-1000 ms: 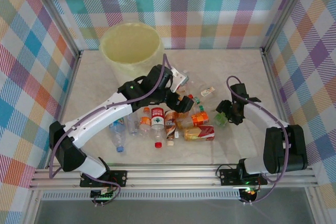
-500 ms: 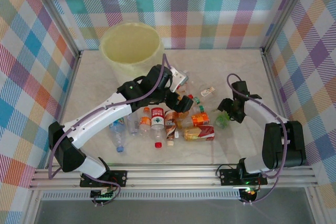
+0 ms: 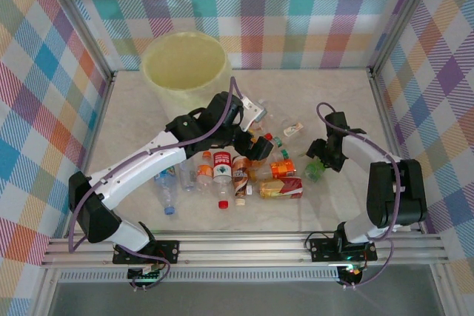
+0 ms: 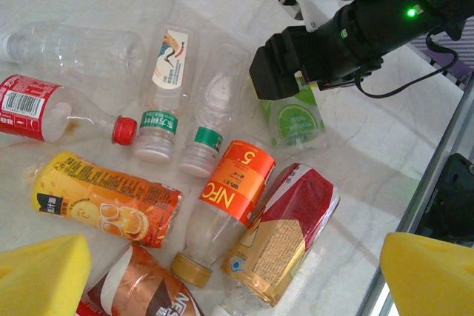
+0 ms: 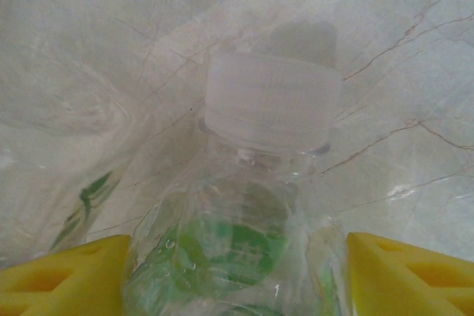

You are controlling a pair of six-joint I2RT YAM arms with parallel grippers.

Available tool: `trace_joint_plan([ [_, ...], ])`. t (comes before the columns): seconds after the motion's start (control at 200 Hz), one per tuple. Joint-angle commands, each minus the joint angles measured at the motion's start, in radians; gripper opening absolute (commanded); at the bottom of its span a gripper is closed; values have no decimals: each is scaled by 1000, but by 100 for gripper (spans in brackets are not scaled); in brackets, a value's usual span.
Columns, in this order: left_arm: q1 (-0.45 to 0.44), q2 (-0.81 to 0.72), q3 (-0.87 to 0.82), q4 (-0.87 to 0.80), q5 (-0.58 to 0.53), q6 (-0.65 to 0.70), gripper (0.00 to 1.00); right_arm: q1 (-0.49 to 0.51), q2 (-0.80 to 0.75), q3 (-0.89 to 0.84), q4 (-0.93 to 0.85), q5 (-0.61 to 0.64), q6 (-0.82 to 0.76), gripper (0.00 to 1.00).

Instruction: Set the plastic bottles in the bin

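Yellow fingertips [image 4: 44, 275] of the left gripper [image 4: 237, 279] stand wide apart with nothing held, hovering over the plastic bottles [image 3: 237, 172] that lie scattered on the table [image 3: 133, 123]. An orange-labelled bottle [image 4: 235, 186] lies directly beneath the gap, and a red-and-gold bottle [image 4: 289, 231] lies nearer the right-hand finger. The right gripper [image 5: 237, 271] has a lime-label bottle [image 5: 244, 212] between its fingers, white cap pointing away from the wrist; the pads stand open around it, not yet closed on it. The bin [image 3: 185, 90] stands well apart, beyond the left gripper.
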Motion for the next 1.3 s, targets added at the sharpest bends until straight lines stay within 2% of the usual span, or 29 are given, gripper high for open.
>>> trace_joint_plan([
  [0.0, -7, -3, -6, 7, 8, 9, 100, -6, 13, 33, -25, -29, -24, 74],
  [0.135, -7, 10, 15, -14, 10, 7, 100, -6, 1, 31, -32, -18, -24, 66],
  [0.34, -7, 14, 33, -26, 47, -1, 100, -6, -60, 8, -15, -21, -41, 62],
  [0.615, -8, -14, 52, -10, 115, -37, 100, -4, -271, 5, -63, 18, -91, 58],
  [0.89, -12, 15, 49, 38, 189, -196, 100, 3, -469, 82, -80, -143, -100, 55],
  [1.04, -35, -3, -34, 167, 190, -284, 100, 31, -498, 158, -80, -231, -54, 54],
  [1.295, -83, 10, -87, 305, 159, -371, 100, 122, -506, 272, -57, -274, 27, 55],
])
